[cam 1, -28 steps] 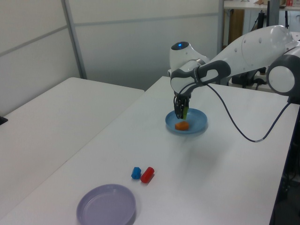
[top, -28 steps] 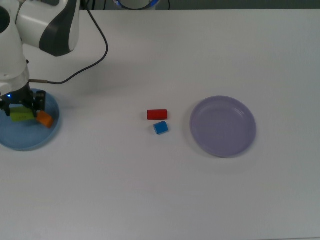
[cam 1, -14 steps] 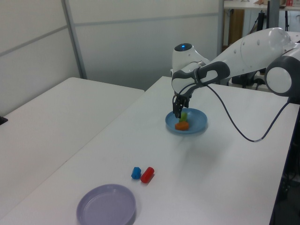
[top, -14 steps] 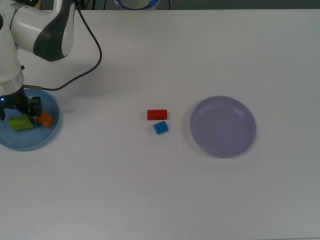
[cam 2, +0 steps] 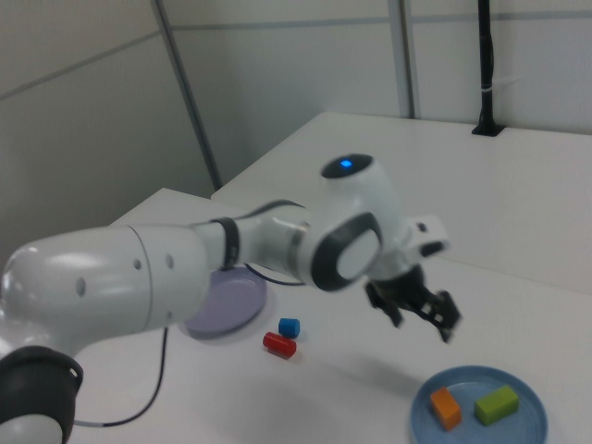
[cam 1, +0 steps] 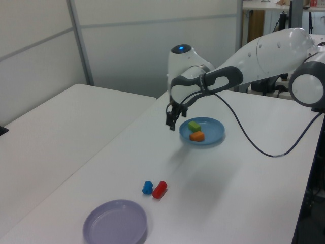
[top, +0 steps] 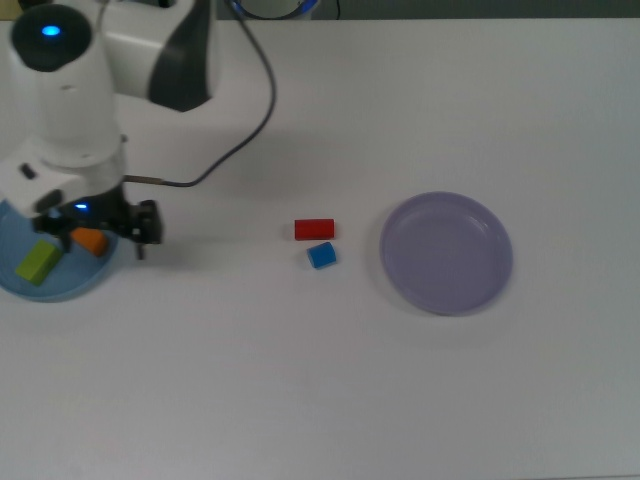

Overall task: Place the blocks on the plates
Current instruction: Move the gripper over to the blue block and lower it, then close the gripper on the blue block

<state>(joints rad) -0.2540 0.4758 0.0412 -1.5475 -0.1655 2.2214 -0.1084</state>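
The light blue plate lies at the top view's left edge and holds the lime-green block and the orange block side by side. My gripper hangs open and empty above the plate's right rim, clear of both blocks. The red block and the blue block lie close together on the bare table near the middle. The pale lavender plate sits empty to their right. In the right view the gripper floats above the blue plate.
The arm's black cable loops over the table behind the gripper. The white arm body reaches in from the left view's right. A second white table stands alongside, across a narrow gap.
The gripper has let go of the lime-green block, which now lies on the blue plate. It has risen and shifted toward the top view's right, off the plate's centre.
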